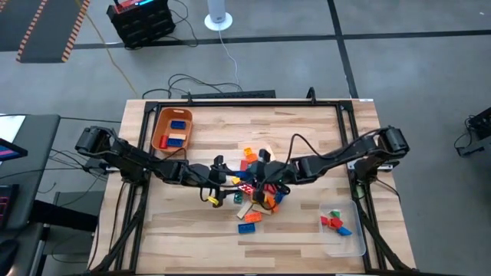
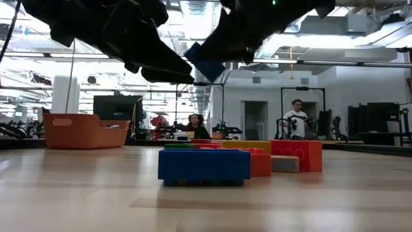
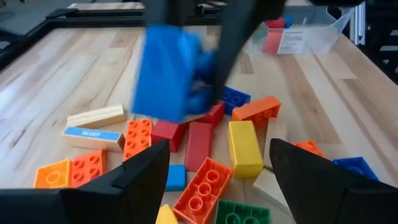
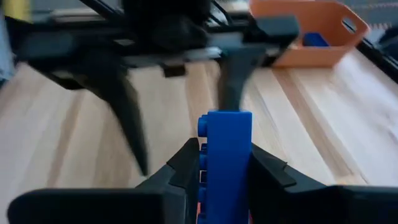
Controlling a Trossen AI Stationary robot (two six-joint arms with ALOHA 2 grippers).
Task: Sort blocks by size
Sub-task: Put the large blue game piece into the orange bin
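Note:
A pile of blocks in red, orange, blue, yellow, green and tan lies at the table's middle. It also shows in the left wrist view and in the low view. My right gripper is above the pile, shut on a blue block. My left gripper is open and empty, just left of it and facing the held block. My right gripper pinches the blue block by its two broad faces between its two fingers. The fingers come from above, slanting down. The block sticks out past the fingertips, is tilted, and is lifted clear of the pile.
An orange bin at the far left holds blue and tan blocks. A clear tray at the near right holds red, green and blue blocks. A black frame borders the table. People sit and stand in the room behind.

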